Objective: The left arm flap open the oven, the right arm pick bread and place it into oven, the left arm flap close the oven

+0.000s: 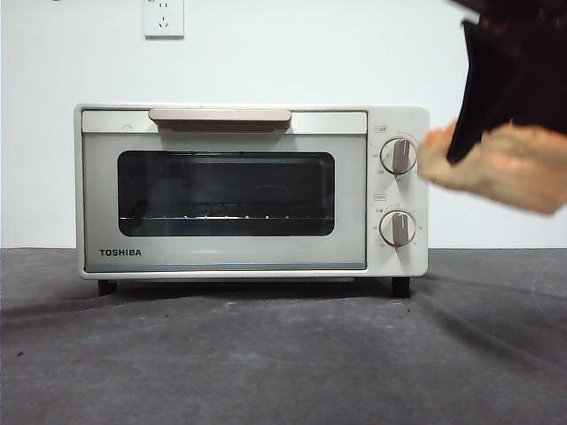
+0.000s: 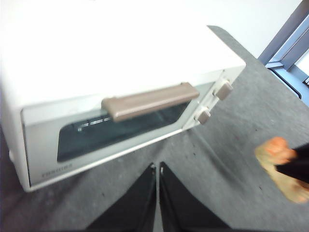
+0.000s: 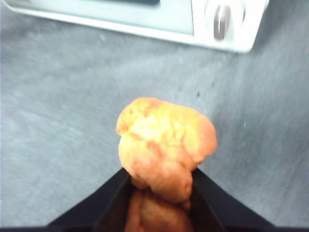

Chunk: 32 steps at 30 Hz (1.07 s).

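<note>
A: What is the right gripper (image 3: 161,193) doing?

B: It is pinching the bread (image 3: 164,147) between both jaws and holding it in the air at the right edge of the front view, beside the oven (image 1: 252,190) and level with its knobs.

A: And the left gripper (image 2: 158,169)?

B: Its jaws are lying pressed together, carrying nothing, and it is hanging in front of the door, below the handle (image 2: 149,101) in its own picture.

A: Is the door standing open?

B: No, it is sitting flush and shut, so the bread has nowhere to go yet.

A: Which arm is nearer the handle?

B: The left one, I judge. The oven is lying to the left of the bread in the front view. The loaf's long axis is running roughly sideways there, along the oven's width.
</note>
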{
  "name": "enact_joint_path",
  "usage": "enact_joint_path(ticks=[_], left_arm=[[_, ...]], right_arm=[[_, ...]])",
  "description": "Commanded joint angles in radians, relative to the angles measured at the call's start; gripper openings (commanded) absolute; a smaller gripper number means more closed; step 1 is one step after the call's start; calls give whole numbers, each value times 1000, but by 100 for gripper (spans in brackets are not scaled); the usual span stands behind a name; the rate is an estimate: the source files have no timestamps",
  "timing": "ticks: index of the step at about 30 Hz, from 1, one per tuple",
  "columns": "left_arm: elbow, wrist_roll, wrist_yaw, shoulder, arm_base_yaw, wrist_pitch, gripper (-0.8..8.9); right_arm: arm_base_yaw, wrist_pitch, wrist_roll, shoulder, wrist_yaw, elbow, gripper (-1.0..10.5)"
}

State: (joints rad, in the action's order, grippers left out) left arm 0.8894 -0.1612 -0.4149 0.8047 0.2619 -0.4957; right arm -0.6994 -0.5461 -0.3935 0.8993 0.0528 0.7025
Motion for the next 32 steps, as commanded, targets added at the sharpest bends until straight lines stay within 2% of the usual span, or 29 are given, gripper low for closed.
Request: enact_joint_path(ticks=[1, 8, 16, 32], left_arm=[[51, -19, 42, 69, 35, 43, 18], [170, 5, 98, 268, 107, 124, 17], [276, 67, 161, 457, 162, 127, 17], [294, 130, 283, 603, 233, 137, 17]], right_arm=[[-8, -19, 25, -10, 1, 41, 141], [-8, -47, 39, -49, 1, 84, 141], [-8, -67, 41, -80, 0, 85, 141], [-8, -72, 43, -86, 0, 85, 141]])
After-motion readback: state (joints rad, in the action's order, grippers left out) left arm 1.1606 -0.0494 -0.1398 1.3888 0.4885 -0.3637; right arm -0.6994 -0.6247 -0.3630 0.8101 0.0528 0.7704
